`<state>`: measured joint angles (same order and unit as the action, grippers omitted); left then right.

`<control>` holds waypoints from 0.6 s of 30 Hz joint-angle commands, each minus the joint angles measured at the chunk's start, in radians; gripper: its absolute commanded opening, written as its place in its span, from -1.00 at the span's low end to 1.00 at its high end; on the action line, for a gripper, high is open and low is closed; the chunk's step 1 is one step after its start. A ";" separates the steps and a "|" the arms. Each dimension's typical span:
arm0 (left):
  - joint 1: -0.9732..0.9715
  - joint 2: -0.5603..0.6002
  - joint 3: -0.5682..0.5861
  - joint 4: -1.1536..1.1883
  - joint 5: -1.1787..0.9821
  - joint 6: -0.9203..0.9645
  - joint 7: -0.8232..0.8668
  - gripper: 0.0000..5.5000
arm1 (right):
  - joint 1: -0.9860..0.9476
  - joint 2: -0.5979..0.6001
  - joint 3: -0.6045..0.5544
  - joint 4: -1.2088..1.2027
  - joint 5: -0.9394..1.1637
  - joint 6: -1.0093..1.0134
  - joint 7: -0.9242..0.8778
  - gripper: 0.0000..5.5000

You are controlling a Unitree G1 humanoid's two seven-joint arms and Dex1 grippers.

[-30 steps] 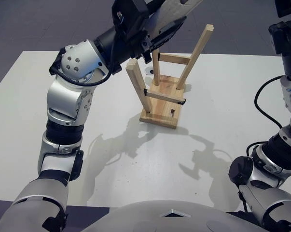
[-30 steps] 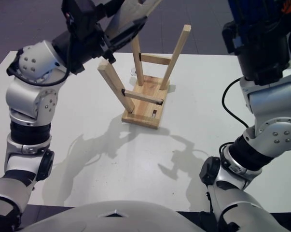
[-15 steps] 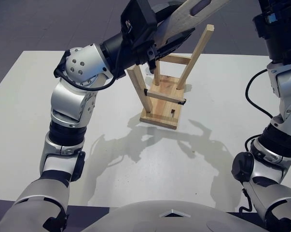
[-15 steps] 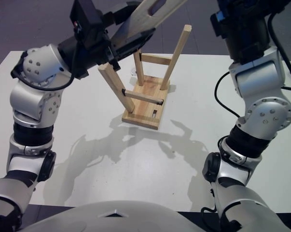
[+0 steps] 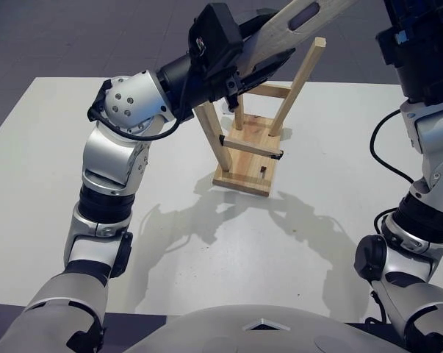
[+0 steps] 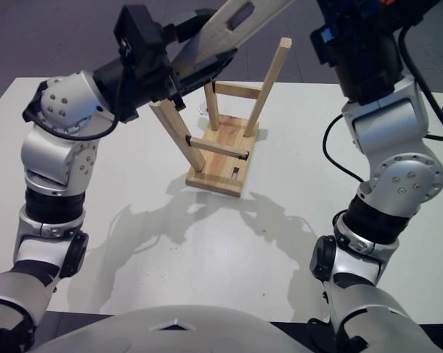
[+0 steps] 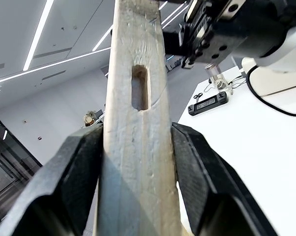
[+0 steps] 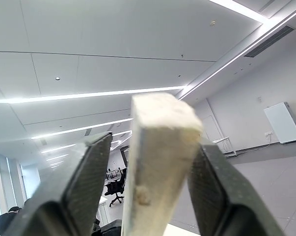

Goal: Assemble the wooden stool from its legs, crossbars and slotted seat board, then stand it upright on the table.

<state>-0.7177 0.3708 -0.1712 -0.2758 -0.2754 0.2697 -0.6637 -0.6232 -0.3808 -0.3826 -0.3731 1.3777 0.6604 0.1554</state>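
Left gripper (image 7: 137, 147) clamps slotted stool leg (image 7: 138, 113) (oblong slot facing camera).

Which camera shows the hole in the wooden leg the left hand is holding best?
The left wrist view: the hole in the leg is close and face-on, just beyond the left gripper. Both eye views show it small and slanted, above the half-built stool. The right wrist view shows the other end of the same piece.

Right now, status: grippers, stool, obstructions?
Left gripper shut on slotted leg, above the upturned stool frame. Right gripper shut on the same piece. No obstruction seen.
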 commanded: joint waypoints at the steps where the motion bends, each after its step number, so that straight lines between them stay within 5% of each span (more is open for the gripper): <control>1: 0.008 -0.001 -0.006 0.006 0.014 -0.005 -0.011 -0.21 | 0.005 -0.013 0.003 -0.006 0.009 -0.010 -0.001 -0.38; 6: 0.016 -0.003 -0.009 0.009 0.019 -0.007 -0.016 -0.21 | 0.008 -0.012 0.005 -0.006 0.016 -0.017 -0.002 -0.62; 18: 0.001 -0.019 0.002 0.015 0.024 -0.012 -0.001 -0.22 | 0.053 -0.001 0.045 -0.008 -0.043 -0.049 -0.023 -0.63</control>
<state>-0.7031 0.3619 -0.1801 -0.2544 -0.2580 0.2643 -0.6714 -0.5879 -0.3836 -0.3469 -0.3819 1.3711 0.6168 0.1538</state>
